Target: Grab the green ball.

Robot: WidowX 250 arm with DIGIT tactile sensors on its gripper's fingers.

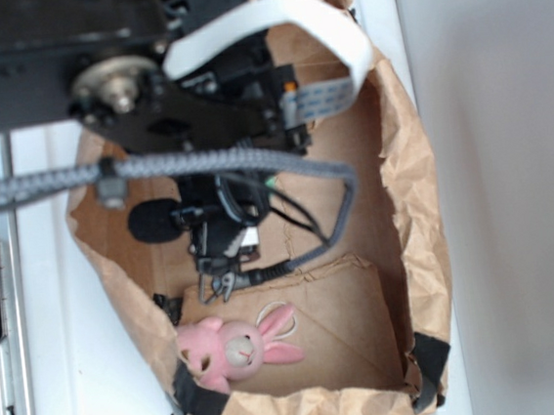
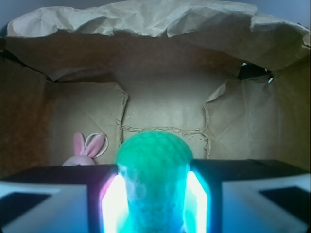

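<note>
Looking through the wrist camera, you see the ball (image 2: 154, 165) filling the middle of the picture, wedged between the two fingers (image 2: 112, 204) of the gripper (image 2: 154, 206), which press against its left and right sides; the jaws stand only as far apart as the ball is wide, so you have it clamped. Its mint-green top bulges above the fingertips, and its lower part runs down out of the picture between the pads. Past it you face the inner wall of a brown paper bag (image 2: 165, 111), with creased flaps and a crumpled rim across the top. A pink bunny (image 2: 83, 151) sits to the left of the ball, farther off, low against the bag floor and apart from the gripper. In the exterior view you look down into the same bag (image 1: 407, 185): the arm (image 1: 199, 107) reaches in from above with a grey cable (image 1: 194, 164) looped across it, and the gripper (image 1: 221, 289) hangs just above the bunny (image 1: 234, 347), which lies near the bag's lower edge. From that camera you can make out only a small green bit of the ball; the arm and gripper hide the rest.
</note>
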